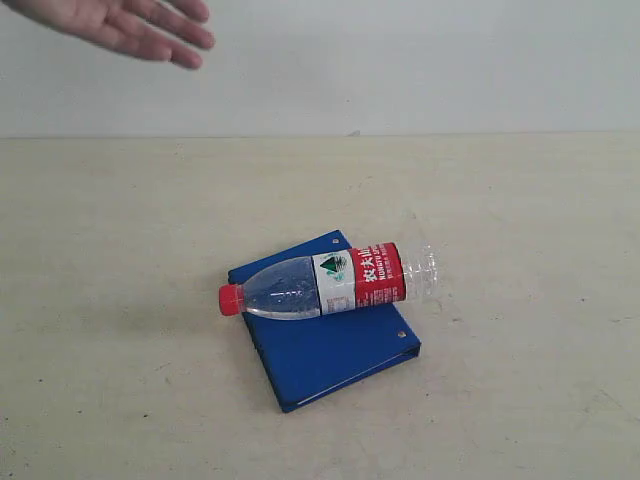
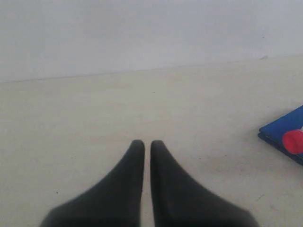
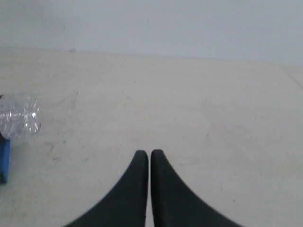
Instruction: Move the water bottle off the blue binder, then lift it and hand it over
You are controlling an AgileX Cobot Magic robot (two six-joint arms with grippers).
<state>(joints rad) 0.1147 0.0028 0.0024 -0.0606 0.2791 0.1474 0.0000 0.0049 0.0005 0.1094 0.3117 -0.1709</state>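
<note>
Wide pale table [image 1: 120,300], and both grippers sit high over it, well apart from the work. The blue binder [image 1: 335,360] lies flat, ahead of the left gripper [image 2: 147,144] and off to one side, with only a corner [image 2: 284,125] in that wrist's view. The right gripper [image 3: 149,153] catches just a sliver of its edge [image 3: 4,158]. Across the binder lies the water bottle [image 1: 330,283], on its side and slantwise: clear base [image 3: 19,116] overhanging toward the right gripper, red cap [image 2: 293,142] at the binder edge nearest the left one. A person's open hand [image 1: 130,22] hangs in the far corner on the left arm's side, fingers stretched. Both grippers point forward along the table, black fingers pressed together, gripping nothing. The bottle's label [image 1: 360,278] has white Chinese characters on red and a green emblem on white, with print too small to read.
</note>
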